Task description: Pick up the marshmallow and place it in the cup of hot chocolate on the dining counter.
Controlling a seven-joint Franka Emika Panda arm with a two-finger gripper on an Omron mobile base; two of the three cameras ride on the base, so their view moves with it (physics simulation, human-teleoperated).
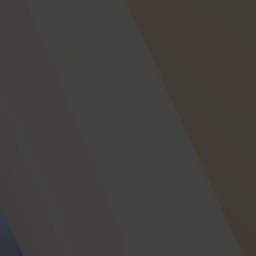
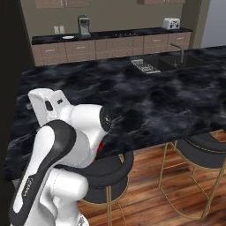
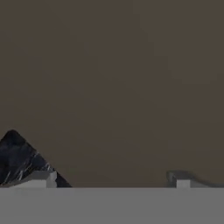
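Black marble of the dining counter (image 2: 145,97) spreads across the middle of the right base view, its near edge overhanging two dark round stools with thin brass legs, one (image 2: 108,174) close beside the robot and one (image 2: 205,152) at the right, both standing on a wooden floor (image 2: 145,198). The white arm (image 2: 57,145) is folded low at the near left, its upper links bent back toward the counter's left end. On the far side of the counter a sink with a tall faucet (image 2: 178,52) is set into the stone, and a small dish rack (image 2: 145,66) lies just left of it. Along the far wall runs a second dark worktop over brown drawers, carrying a coffee machine (image 2: 84,25) toward the left, a white plate (image 2: 68,37) just left of that, and a toaster (image 2: 171,23) at the right. In the hand view the gripper (image 3: 111,180) has its two fingertips set wide apart with nothing between them, facing a flat brown surface, with a corner of the marble at lower left. The marshmallow and the cup cannot be made out. The left base view is a dim blur of grey and brown.
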